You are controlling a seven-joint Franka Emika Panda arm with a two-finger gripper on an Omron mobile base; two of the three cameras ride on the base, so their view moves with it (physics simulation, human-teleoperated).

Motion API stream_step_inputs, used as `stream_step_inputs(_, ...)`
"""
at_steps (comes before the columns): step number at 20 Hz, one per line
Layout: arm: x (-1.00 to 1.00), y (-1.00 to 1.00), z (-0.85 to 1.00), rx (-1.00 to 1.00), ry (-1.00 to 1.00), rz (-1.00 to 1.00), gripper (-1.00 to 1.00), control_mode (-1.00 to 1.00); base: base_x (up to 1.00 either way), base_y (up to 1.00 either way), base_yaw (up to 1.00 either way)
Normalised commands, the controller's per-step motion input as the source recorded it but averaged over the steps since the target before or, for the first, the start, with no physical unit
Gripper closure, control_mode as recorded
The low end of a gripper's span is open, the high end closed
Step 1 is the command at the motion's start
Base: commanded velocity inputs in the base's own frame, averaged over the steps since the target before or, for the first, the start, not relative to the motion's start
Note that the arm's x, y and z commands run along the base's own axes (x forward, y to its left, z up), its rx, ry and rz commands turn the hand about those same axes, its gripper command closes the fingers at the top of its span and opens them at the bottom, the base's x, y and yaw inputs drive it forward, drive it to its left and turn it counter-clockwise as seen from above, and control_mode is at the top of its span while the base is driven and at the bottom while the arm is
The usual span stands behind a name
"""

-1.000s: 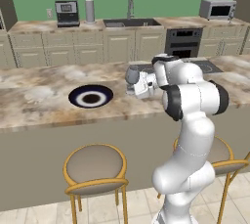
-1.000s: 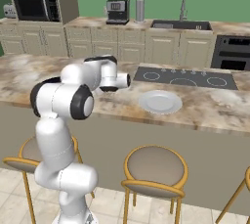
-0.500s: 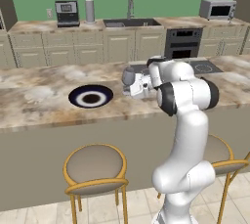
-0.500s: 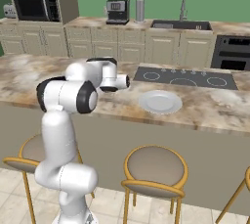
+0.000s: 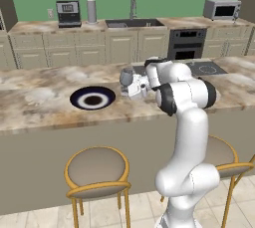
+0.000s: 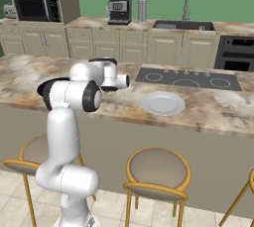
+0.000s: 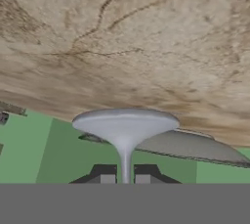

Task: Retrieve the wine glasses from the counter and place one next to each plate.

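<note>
My gripper (image 5: pixel 129 88) is shut on the thin stem of a grey-blue wine glass (image 5: pixel 126 76), held upright just above the island top. It hovers right of the black plate with a white ring (image 5: pixel 92 97). In the hand view, which is rolled upside down, the glass's round foot (image 7: pixel 125 123) spreads beyond my fingertips (image 7: pixel 105 174), close to the marbled stone. The pale grey-white plate (image 6: pixel 162 103) lies on the island to my right, in front of the cooktop. The second wine glass is out of view. The tan counter (image 5: pixel 40 27) runs along the back wall.
A cooktop (image 6: pixel 188 78) is set into the island behind the pale plate. Round stools (image 5: pixel 97 172) stand along the island's near side. On the back counter are a coffee machine (image 5: pixel 68 13), a sink with a faucet (image 5: pixel 133 22) and a microwave (image 5: pixel 221 9).
My hand has carried the wine glass a little to the left over the island, closer to the black plate. The plates have not moved.
</note>
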Motion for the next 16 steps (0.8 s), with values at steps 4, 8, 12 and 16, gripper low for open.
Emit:
stream_step_inputs(4,0.07,0.18,-0.05,-0.01,0.00,0.00,1.00,-1.00,0.00,0.00,0.00)
stream_step_inputs(8,0.09,0.10,-0.21,-0.02,0.00,0.00,1.00,-1.00,0.00,0.00,0.00)
stream_step_inputs(12,0.12,0.04,-0.28,-0.01,0.00,0.00,1.00,-1.00,0.00,0.00,0.00)
stream_step_inputs(16,0.15,0.02,-0.23,0.00,0.00,0.00,1.00,-1.00,0.00,0.00,0.00)
